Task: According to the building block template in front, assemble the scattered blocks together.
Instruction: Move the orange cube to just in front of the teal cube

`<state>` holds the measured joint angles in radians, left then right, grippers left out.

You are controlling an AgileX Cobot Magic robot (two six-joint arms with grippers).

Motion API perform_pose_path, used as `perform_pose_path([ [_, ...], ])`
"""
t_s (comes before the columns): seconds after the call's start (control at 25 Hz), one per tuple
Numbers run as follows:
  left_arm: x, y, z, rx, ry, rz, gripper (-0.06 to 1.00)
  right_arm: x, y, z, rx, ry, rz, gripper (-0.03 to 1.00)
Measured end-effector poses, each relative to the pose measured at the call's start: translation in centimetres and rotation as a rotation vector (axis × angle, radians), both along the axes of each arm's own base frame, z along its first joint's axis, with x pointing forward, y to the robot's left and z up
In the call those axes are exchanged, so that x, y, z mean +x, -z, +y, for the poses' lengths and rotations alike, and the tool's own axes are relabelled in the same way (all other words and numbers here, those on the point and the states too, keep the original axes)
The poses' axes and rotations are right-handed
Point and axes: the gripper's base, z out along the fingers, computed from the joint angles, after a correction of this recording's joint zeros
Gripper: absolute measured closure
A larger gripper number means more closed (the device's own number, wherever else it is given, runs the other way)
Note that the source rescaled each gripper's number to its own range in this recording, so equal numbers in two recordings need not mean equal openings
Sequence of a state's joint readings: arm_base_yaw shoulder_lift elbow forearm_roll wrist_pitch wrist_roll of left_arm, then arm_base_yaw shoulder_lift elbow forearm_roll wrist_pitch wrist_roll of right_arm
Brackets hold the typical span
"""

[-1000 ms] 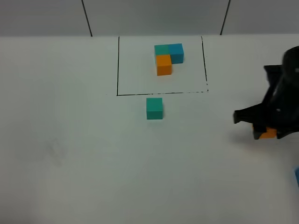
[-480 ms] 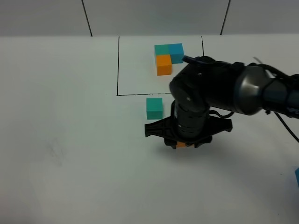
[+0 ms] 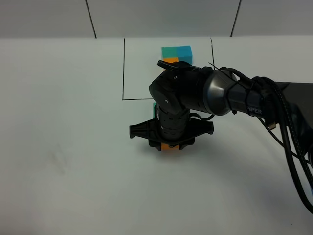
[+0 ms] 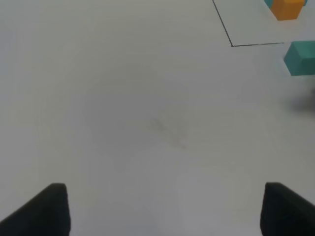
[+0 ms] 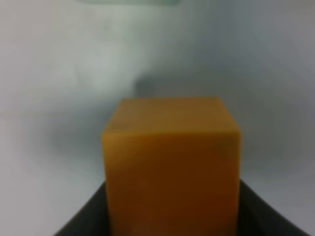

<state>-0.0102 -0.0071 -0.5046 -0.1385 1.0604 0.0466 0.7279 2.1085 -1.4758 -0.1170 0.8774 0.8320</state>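
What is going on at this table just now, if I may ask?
The right pincer is shut on the orange block, holding it low over the table, just on the near side of the loose teal block. That block sits just outside the black-framed template. The left pincer hangs open over bare table, holding nothing.

White lettering [image 3: 257, 105] on dark forearm link of right arm [image 3: 230, 95], toward 3 o'clock in the high view: capitals, partly legible, ending "PER"; leading letters too blurred to make out. Printed along the link's length. No other legible text, numbers or signs.
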Motion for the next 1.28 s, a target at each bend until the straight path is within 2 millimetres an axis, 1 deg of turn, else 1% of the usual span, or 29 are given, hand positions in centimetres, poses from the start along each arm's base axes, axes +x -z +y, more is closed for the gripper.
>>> perform_pose_path([
  [0.32,0.0,0.0,0.0,0.000,0.000,0.000,0.22,1.0,1.4,0.9,0.010,-0.006,-0.010,0.97],
  [0.56,0.0,0.0,0.0,0.000,0.000,0.000,0.22,0.9,2.1,1.5,0.008,-0.022,-0.010,0.97],
  [1.0,0.0,0.0,0.0,0.000,0.000,0.000,0.22,1.3,2.4,1.6,-0.007,-0.044,-0.033,0.97],
  [1.28,0.0,0.0,0.0,0.000,0.000,0.000,0.22,2.0,2.4,0.9,0.000,-0.027,-0.044,0.97],
])
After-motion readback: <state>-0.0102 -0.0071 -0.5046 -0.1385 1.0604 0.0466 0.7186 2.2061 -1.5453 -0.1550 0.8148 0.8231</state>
